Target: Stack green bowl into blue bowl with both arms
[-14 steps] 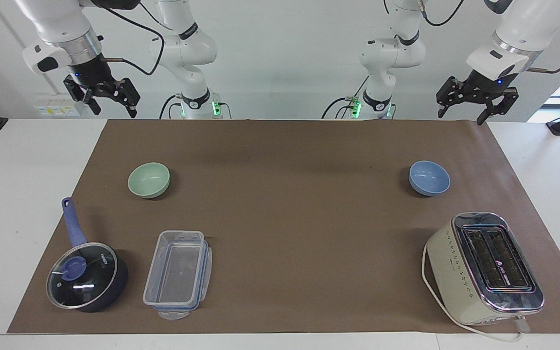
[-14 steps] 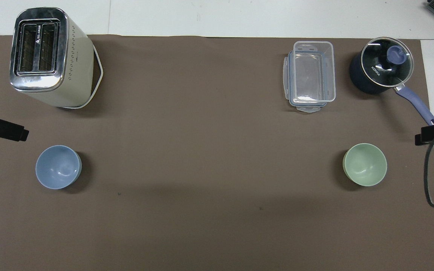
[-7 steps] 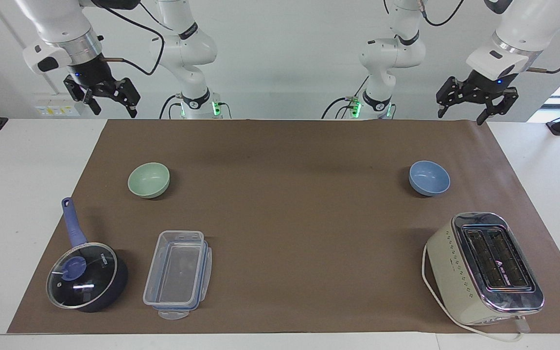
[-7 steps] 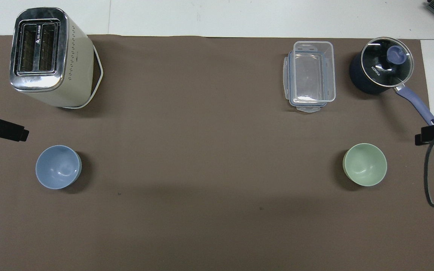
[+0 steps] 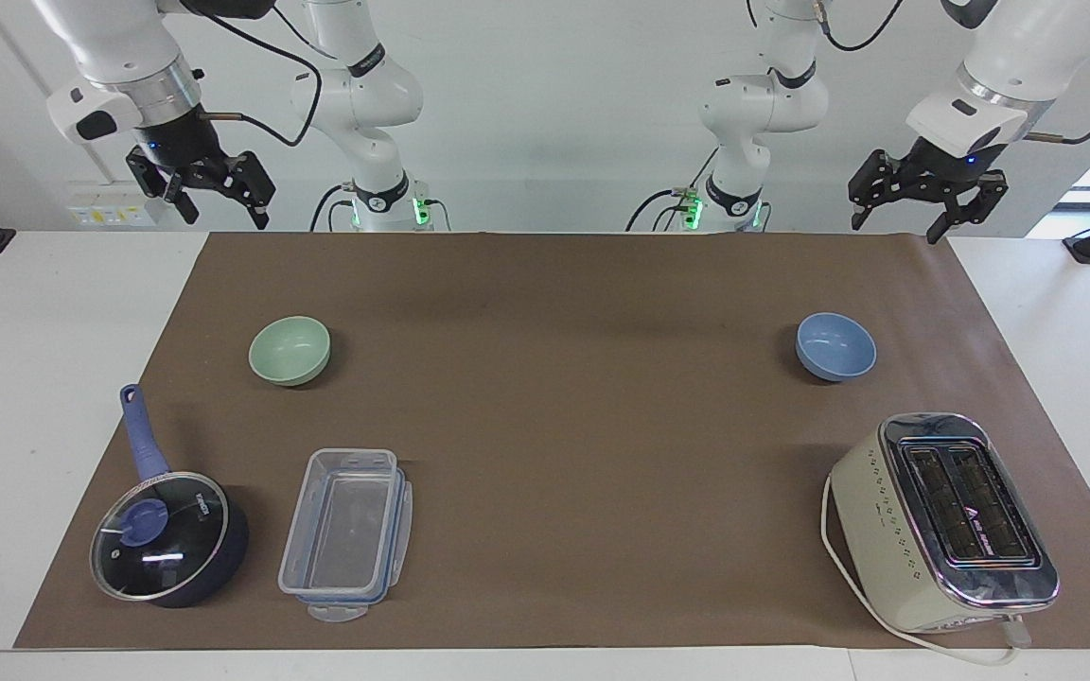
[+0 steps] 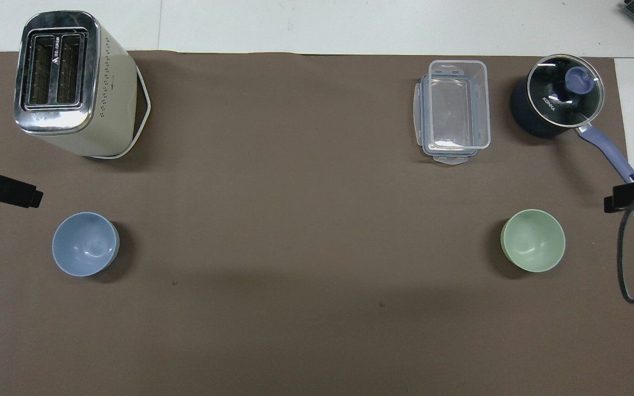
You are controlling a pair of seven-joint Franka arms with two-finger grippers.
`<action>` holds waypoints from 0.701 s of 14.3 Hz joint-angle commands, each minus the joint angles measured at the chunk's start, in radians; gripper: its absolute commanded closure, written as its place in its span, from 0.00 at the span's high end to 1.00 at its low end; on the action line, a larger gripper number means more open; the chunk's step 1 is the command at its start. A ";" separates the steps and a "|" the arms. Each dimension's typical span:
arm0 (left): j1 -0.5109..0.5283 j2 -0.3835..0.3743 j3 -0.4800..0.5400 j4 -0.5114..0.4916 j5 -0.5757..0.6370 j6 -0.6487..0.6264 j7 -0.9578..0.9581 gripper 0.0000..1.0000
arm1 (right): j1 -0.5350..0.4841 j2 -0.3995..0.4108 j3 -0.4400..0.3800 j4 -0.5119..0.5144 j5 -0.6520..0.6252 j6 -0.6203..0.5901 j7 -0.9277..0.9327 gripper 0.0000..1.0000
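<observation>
Green bowl (image 5: 290, 351) sat upright and empty on the brown mat (image 5: 564, 445) toward the right arm's end of the table, well apart from the blue bowl (image 5: 835, 346), likewise upright and empty toward the left arm's end. Seen at about equal nearness to the robots.

Showed only in the facing view: right gripper (image 5: 214, 203) hung high over the right arm's end of the mat, fingers spread wide, gripping nothing; left gripper (image 5: 895, 206) hung the same way at its own end, fingers also spread and empty. Caught in the overhead view only as black tips at the frame's edges, left gripper (image 6: 3, 191) and right gripper (image 6: 633, 196).

Stood farther from the robots than the green bowl: a clear plastic container (image 6: 453, 113) and beside it a lidded dark blue saucepan (image 6: 556, 103). Stood farther than the blue bowl: a cream toaster (image 6: 72, 82). Lay bare between the two bowls, nothing on the mat.
</observation>
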 commanded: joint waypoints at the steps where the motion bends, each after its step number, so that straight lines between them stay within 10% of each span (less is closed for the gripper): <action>1: 0.021 -0.066 0.004 -0.095 0.006 0.003 0.032 1.00 | -0.007 -0.021 0.005 -0.023 0.012 0.011 -0.011 1.00; 10: 0.185 -0.089 0.004 -0.315 -0.029 0.231 0.234 1.00 | -0.007 -0.021 0.005 -0.021 0.012 0.006 -0.014 1.00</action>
